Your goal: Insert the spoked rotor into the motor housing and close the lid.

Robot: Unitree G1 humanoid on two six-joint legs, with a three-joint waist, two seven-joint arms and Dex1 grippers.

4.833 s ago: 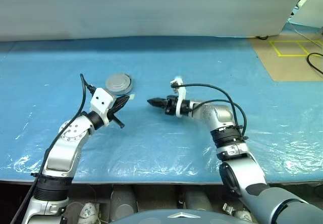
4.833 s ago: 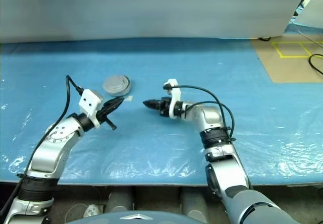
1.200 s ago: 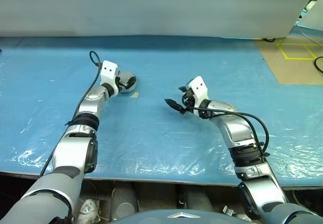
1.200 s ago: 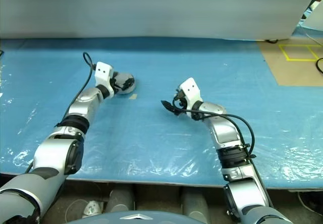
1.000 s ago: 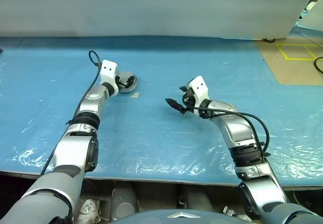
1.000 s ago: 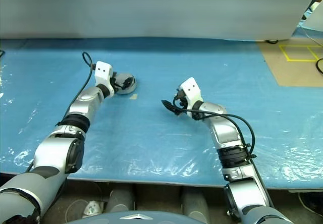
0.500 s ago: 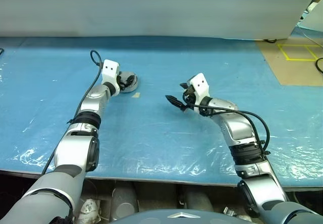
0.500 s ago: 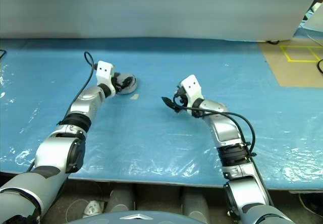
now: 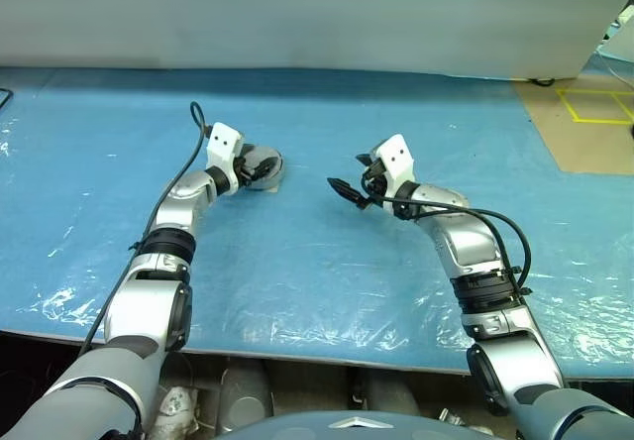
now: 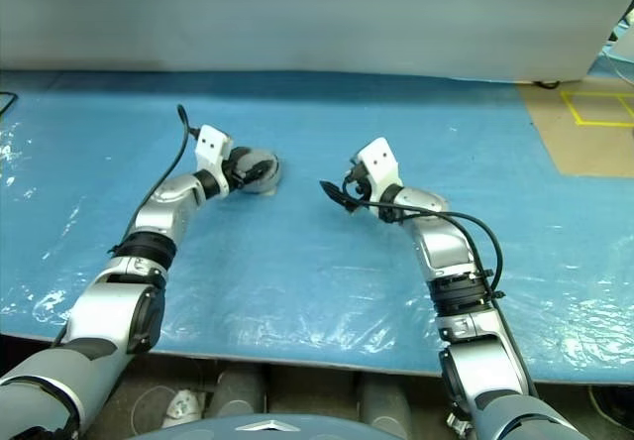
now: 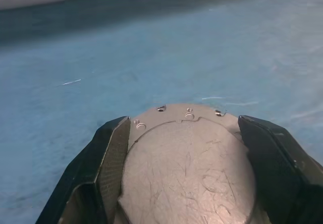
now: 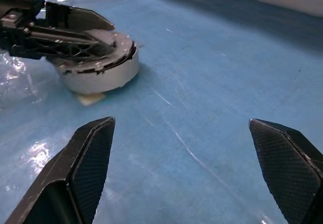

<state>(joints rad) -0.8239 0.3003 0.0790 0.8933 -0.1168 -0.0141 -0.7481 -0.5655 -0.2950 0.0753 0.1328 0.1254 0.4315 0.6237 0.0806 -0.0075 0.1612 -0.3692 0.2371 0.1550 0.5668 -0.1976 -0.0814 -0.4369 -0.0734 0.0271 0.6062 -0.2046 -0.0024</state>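
Our right gripper [image 10: 332,192] hangs with jaws spread, empty, over the counter [image 9: 297,262]; farther out, our left gripper [image 9: 260,170] has narrowed onto the housing [image 12: 101,67], jaws now flanking it; a grasp looks underway.

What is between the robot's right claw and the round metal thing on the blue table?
Nothing visible. Bare blue sheet lies between the open right gripper and the motor housing. The left gripper already straddles the housing, one finger on each side.
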